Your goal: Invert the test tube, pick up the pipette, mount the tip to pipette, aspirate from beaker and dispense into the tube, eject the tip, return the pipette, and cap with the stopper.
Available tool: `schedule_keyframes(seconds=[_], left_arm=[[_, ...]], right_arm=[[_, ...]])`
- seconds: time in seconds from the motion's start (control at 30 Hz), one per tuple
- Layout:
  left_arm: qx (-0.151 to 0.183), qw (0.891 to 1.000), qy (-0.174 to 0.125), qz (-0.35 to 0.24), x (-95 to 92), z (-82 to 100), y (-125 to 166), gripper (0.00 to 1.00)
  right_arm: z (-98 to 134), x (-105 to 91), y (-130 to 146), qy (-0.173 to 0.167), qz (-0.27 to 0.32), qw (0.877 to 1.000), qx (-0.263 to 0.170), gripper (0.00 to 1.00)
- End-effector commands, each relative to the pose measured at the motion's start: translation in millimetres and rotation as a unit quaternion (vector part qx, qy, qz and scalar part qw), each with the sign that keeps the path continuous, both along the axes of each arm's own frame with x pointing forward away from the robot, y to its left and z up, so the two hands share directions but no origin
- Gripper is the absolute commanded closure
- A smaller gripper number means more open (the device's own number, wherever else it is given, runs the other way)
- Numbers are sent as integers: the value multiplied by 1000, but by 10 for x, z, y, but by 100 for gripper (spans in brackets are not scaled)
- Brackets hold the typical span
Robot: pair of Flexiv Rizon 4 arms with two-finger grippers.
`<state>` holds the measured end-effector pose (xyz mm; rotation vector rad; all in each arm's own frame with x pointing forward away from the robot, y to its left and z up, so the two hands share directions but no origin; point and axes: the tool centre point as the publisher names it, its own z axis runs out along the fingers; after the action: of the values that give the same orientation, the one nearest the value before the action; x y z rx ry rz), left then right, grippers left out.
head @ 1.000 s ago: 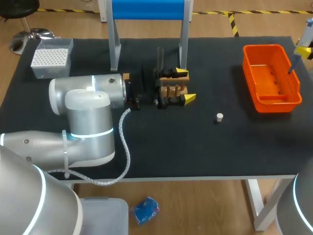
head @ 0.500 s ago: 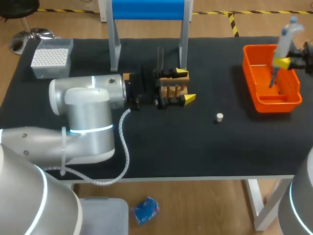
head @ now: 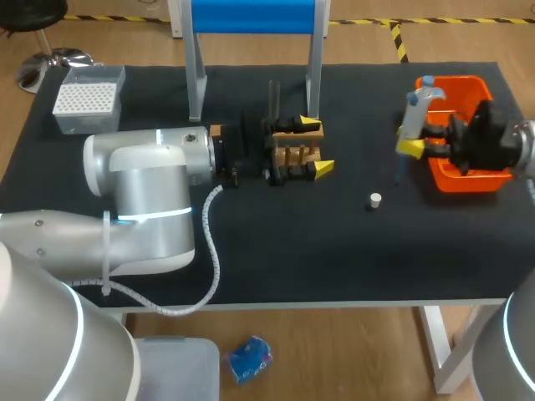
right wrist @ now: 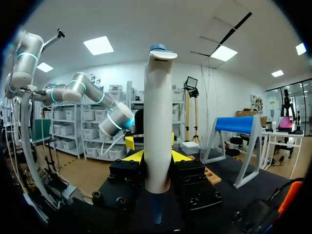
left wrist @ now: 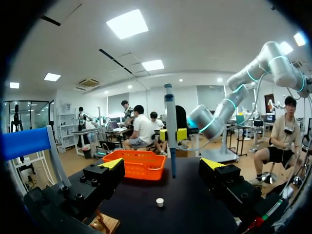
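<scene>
Black tabletop [head: 334,251] seen from above. Left arm [head: 150,200] lies across it to mid-table, its gripper [head: 316,146] wide open with yellow tips on either side of a small wooden rack [head: 294,155]. Orange basket [head: 456,88] sits far right. Beside the basket, right gripper [head: 415,142] clamps an upright white pipette [head: 414,113] above the table, near a small white stopper [head: 376,200].

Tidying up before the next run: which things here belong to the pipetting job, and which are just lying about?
Job: pipette, white stopper, tip box, wooden tube rack, blue-topped stand.
Lying about: perhaps the orange basket.
</scene>
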<state>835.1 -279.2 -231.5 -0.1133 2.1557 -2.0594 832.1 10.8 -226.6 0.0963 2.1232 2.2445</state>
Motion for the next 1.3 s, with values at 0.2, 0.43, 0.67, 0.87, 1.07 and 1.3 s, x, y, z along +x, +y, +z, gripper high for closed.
schedule_keyframes(seconds=[0.2,0.43,0.67,0.87,1.07,1.3], left_arm=[[0,1000,-1,4,-13,-4,-19,0],[0,1000,-1,4,-13,-4,-19,0],[0,1000,-1,4,-13,-4,-19,0],[0,1000,-1,4,-13,-4,-19,0],[0,1000,-1,4,-13,-4,-19,0],[0,1000,-1,4,-13,-4,-19,0]], right_arm=[[-254,-92,459,-15,13,999,-25,100],[-379,-118,702,-8,8,1000,-3,100],[-419,-92,910,-6,14,1000,9,100],[-489,-85,1058,-11,32,999,2,100],[-536,-45,1160,-35,37,999,-13,100],[-531,44,1256,-47,30,998,-9,100]])
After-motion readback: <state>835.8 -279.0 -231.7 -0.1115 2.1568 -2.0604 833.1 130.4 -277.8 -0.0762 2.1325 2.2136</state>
